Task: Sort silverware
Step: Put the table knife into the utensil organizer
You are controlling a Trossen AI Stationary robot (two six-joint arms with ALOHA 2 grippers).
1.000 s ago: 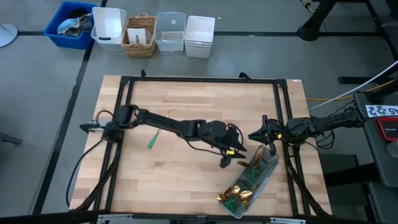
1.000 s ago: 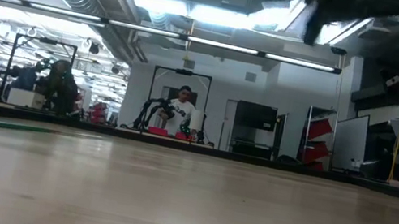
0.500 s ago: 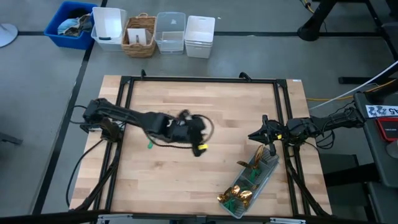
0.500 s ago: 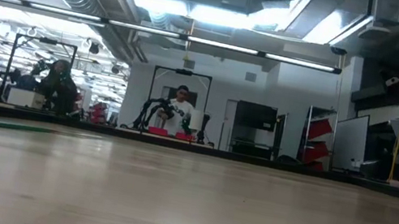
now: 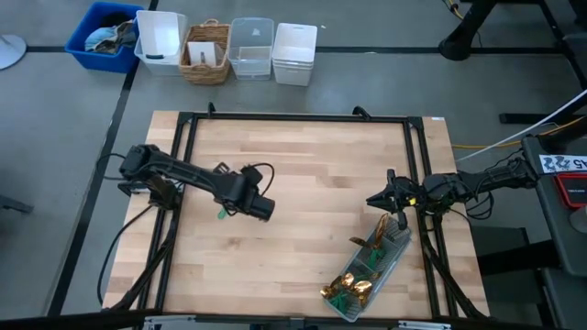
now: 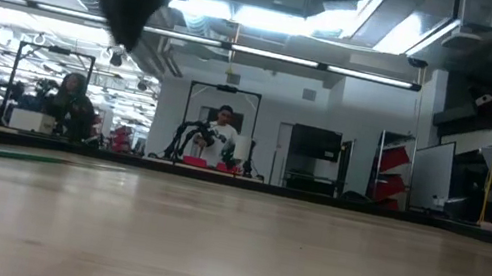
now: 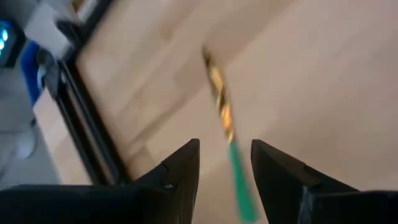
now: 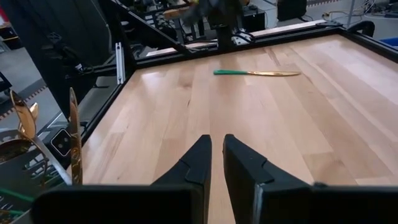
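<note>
A knife with a gold blade and a teal-green handle lies flat on the wood (image 8: 255,73), (image 7: 225,118), (image 6: 14,155); in the high view only its handle end (image 5: 221,213) shows beside the left arm. My left gripper (image 5: 264,208) hangs open above the table just right of this knife, touching nothing (image 7: 225,163). Several more gold-headed pieces (image 5: 356,286) stand and lie in the clear tray (image 5: 396,240) near the right front corner. My right gripper (image 5: 374,198) waits shut just beyond the tray's far end (image 8: 216,158).
A black frame (image 5: 293,117) runs around the wooden tabletop. Bins and a basket (image 5: 206,50) stand on the floor beyond the far edge. Gold utensil heads (image 8: 28,121) rise close beside my right gripper. People and equipment show in the room behind (image 6: 220,139).
My left gripper has swung from the tray's far end toward the table's left, across the middle, and now hangs beside the lone knife. The knife on the wood, the tray and my right arm have stayed where they were.
</note>
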